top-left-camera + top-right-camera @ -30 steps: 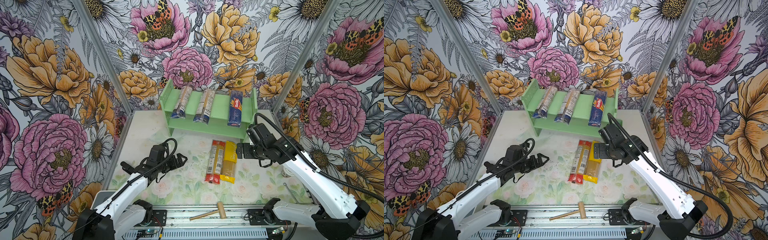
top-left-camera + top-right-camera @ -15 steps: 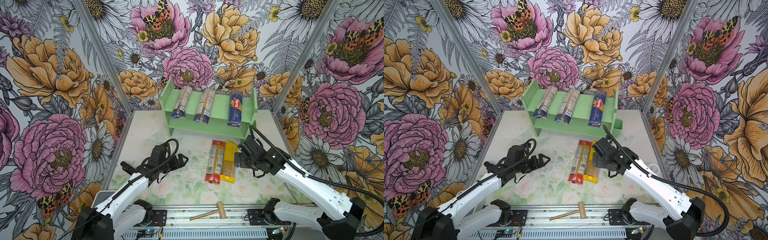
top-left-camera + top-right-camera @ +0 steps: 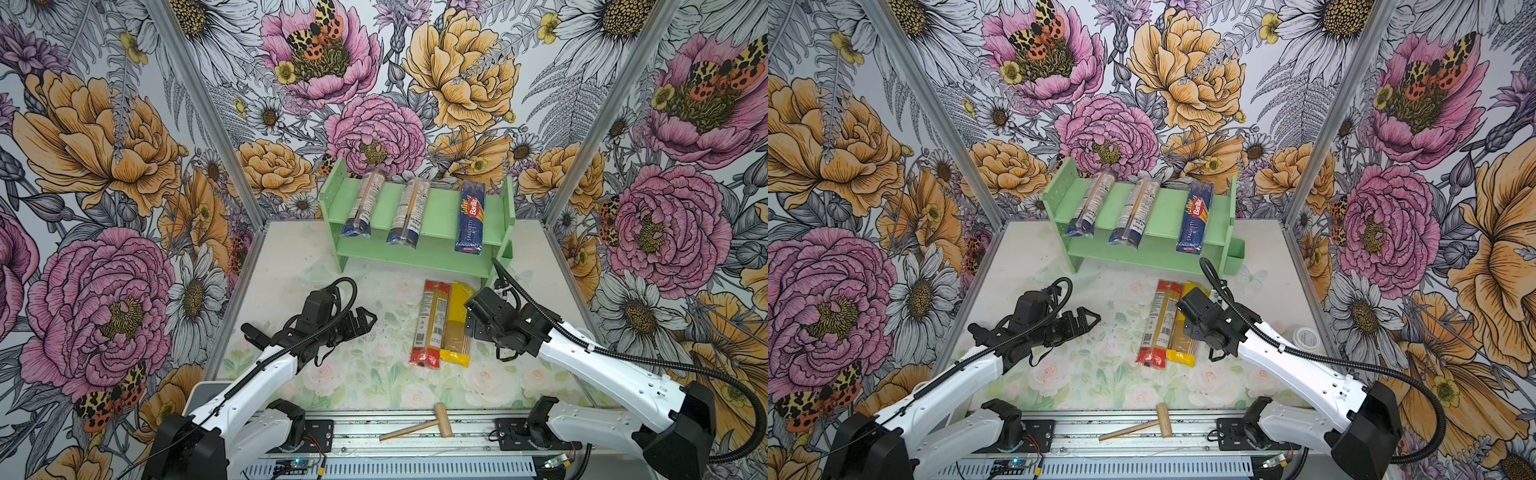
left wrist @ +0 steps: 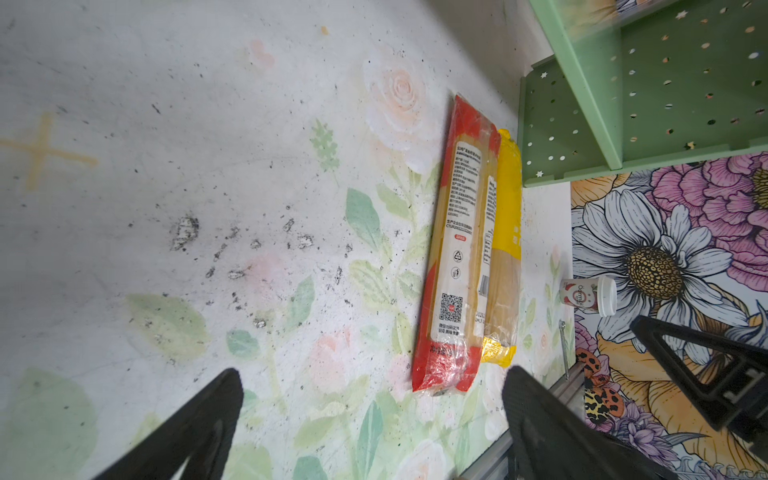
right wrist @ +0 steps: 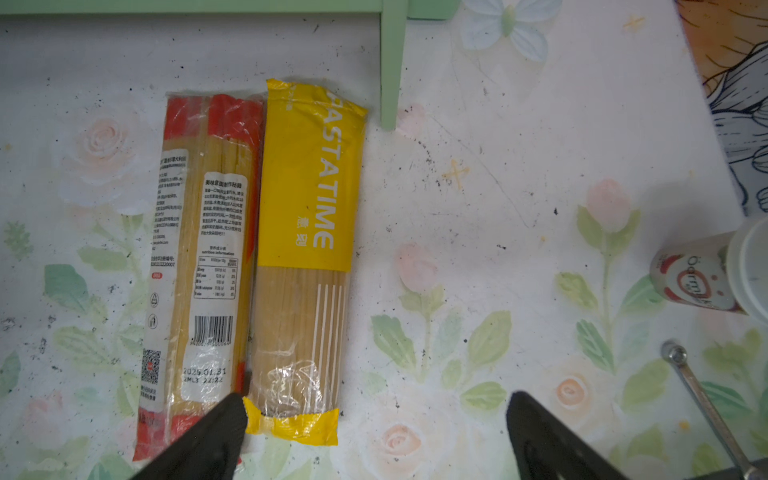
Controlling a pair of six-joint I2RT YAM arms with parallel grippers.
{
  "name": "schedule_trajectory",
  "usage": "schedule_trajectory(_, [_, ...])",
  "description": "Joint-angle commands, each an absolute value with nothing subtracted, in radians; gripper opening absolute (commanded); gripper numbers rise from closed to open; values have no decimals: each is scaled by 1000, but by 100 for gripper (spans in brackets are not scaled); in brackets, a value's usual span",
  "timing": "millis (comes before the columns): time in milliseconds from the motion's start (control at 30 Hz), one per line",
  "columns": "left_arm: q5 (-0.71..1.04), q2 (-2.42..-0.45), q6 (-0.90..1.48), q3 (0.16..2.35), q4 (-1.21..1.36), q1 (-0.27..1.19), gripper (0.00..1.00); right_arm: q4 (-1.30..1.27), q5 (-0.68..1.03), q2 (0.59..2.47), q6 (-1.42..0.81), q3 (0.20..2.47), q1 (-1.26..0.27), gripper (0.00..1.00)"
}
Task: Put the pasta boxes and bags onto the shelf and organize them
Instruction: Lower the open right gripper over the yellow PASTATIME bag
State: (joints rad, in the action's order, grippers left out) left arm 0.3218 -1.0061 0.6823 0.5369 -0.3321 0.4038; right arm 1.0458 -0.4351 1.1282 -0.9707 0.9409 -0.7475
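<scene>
One floral-printed counter carries the scene, and one mint-green shelf of two tiers stands at its far edge. Two arms reach in from the near rail. The left gripper hovers over bare counter, well apart from the packs, with its jaws spread wide and nothing between them. The right gripper, its jaws just as wide and empty, hangs well above the right edge of the yellow bag and the counter beside it. In the right wrist view one fingertip sits at the seam between that bag and its neighbour. There are five pasta packs in all. Three lie across the top tier with their front ends overhanging: one blue-ended bag at the left, a second blue-ended bag near the middle and one dark blue Barilla box at the right. Two lie side by side and touching on the counter before the shelf's right half: the red-ended bag and the yellow one. One wooden mallet rests on the near rail, and one small white-lidded pot sits near the counter's right edge. Against a second earlier, the right gripper has come away from the shelf's front and down over the yellow bag's right edge. The left gripper has barely shifted, and all five packs lie where they were.
</scene>
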Motion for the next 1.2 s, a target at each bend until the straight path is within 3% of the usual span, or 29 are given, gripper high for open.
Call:
schedule_trajectory(0, [296,-1013,687,552,-303,411,99,980,-488,1140,-1056,910,-762,99])
schedule_trajectory(333, [294,-1025,684,548,-298,412,99,949,-558,1231,-1157,865,-787,100])
schedule_trajectory(1167, [295,-1043,689,542,-288,413,99,804,-500,1429,-1093,864,-828,99])
